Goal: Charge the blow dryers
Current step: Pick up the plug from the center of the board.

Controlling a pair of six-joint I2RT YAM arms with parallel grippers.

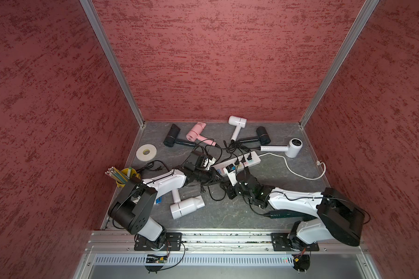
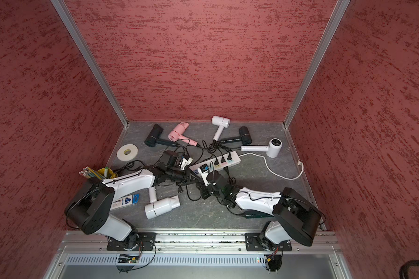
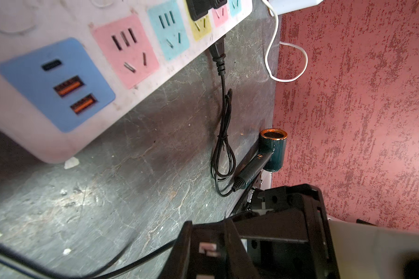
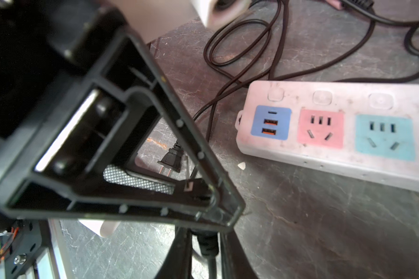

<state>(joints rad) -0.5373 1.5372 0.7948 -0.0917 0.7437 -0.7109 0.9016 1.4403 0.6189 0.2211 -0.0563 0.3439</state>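
grey marbled tabletop (image 1: 228, 217) carried seven t-shaped blow dryers (image 1: 237, 122), white, pink, black, dark green, ringed round a power strip (image 1: 252, 159); tangled black cord (image 3: 223, 84) lay between. right gripper (image 4: 205, 238) pinched it; left gripper (image 1: 217, 180) state unclear.

A: Dryer count on the worktop (image 2: 252, 180)?
B: Seven. Back row: left black dryer (image 2: 153, 138), pink dryer (image 2: 177, 132), rear white dryer (image 2: 220, 122), right black dryer (image 2: 245, 135), right white dryer (image 2: 273, 146). Front: front white dryer (image 2: 161, 208); dark green dryer (image 2: 254, 214), partly under right arm (image 2: 257, 199).
A: Other stock?
B: Power strip (image 2: 236, 159), black plugs in; tape roll (image 2: 127, 152); pencil cup (image 2: 107, 173); blue-and-white box (image 2: 126, 201) beside left arm (image 2: 131, 183).
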